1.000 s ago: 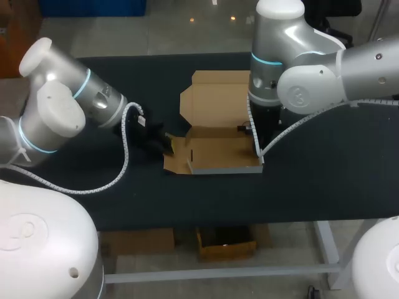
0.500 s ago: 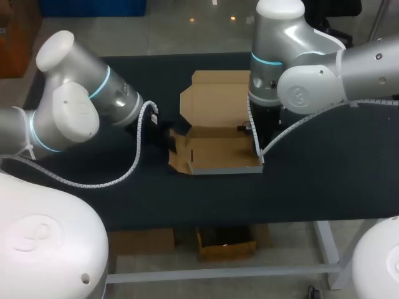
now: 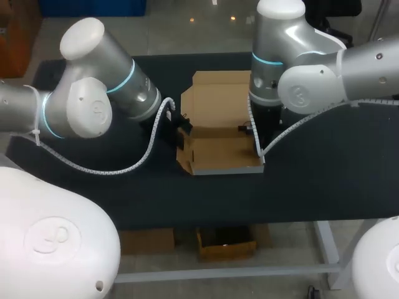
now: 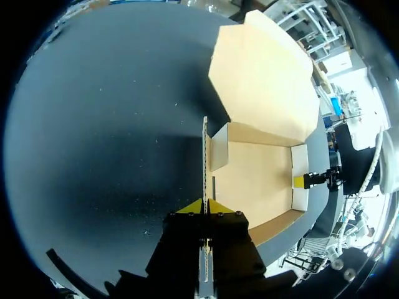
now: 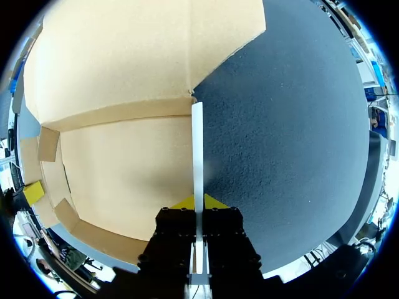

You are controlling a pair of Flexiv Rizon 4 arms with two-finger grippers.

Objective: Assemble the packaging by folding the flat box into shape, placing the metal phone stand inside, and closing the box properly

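Head view: box (image 3: pixel 221 149) is lying half-folded on tabletop (image 3: pixel 324 180), fingertips hidden. Wrist views: L gripper (image 4: pixel 204 205) is pinching left wall (image 4: pixel 205 156), and R gripper (image 5: pixel 197 202) is pinching right wall (image 5: pixel 197 149).

The box (image 3: pixel 215 103) is plain tan, the table (image 3: pixel 324 180) black.

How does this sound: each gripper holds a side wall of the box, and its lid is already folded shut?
Not quite: left gripper and right gripper each hold a side wall of the box, but its lid lies open behind it; the head view shows this.
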